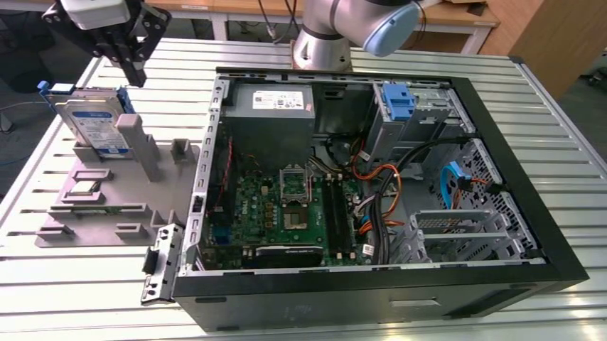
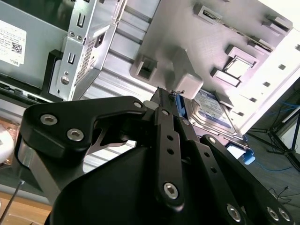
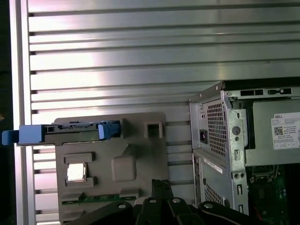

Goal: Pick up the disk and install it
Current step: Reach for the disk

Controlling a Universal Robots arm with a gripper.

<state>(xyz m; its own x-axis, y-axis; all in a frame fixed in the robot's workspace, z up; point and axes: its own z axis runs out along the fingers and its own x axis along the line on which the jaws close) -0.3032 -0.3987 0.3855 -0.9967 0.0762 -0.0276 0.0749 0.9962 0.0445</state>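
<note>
Gripper [image 1: 135, 74] hangs above the disk [image 1: 90, 121], offset to one side, fingers together and holding nothing. Disk stands on edge in the grey fixture [image 1: 104, 213] on the tabletop [image 1: 76, 284], beside the open PC case [image 1: 379, 298]. Risk: going down like this, the fingers ram the disk's edge or tip it.

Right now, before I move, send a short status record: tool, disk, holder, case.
tool: shut, empty, beside the disk, not touching it
disk: standing on edge in the grey holder, not yet picked up
grey holder: on the slatted table, at the exterior view's left of the computer case
computer case: open, a bare blue bracket inside
</note>
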